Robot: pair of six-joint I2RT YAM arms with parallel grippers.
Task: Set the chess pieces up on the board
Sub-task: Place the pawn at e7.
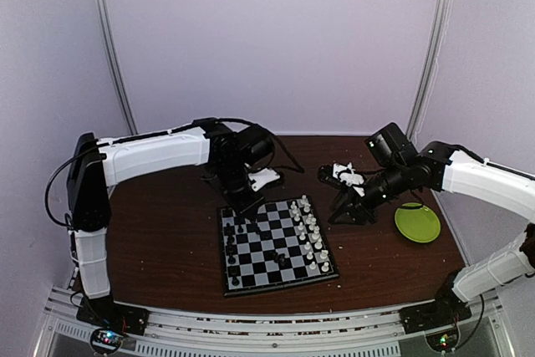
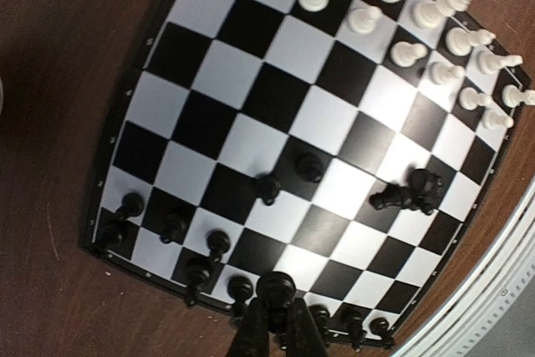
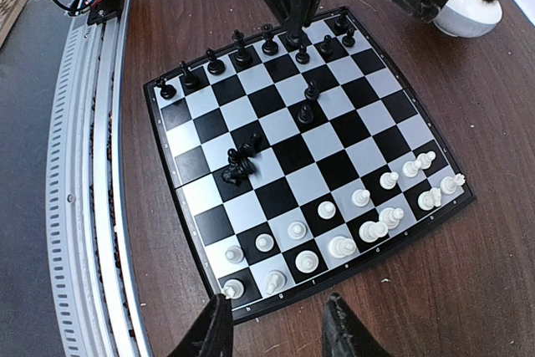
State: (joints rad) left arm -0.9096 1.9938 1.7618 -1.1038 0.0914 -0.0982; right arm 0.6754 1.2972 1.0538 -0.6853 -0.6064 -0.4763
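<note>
Black piece (image 2: 276, 286) pinched tight in my left gripper (image 2: 277, 311), in the back row at the edge of the board (image 2: 251, 135) — its neighbours (image 2: 240, 288) stand just beside it, so a skewed release could tip them like the two toppled pieces (image 2: 407, 194) lying mid-board. My right gripper (image 3: 280, 334) hangs spread and empty beside the white side.

The chessboard (image 2: 276, 94) is a black-and-white check inside a thin black rim speckled with pale dots. From the top camera, white chessmen (image 1: 311, 236) line its 3 o'clock side and black chessmen (image 1: 231, 250) its 9 o'clock side. The table (image 1: 167, 232) is dark reddish-brown wood. At 3 o'clock from the board lies a lime-green plate (image 1: 417, 223). The left arm (image 1: 150, 156) and right arm (image 1: 489, 181) have white shells with black joints. The walls (image 1: 276, 39) are pale lilac.
</note>
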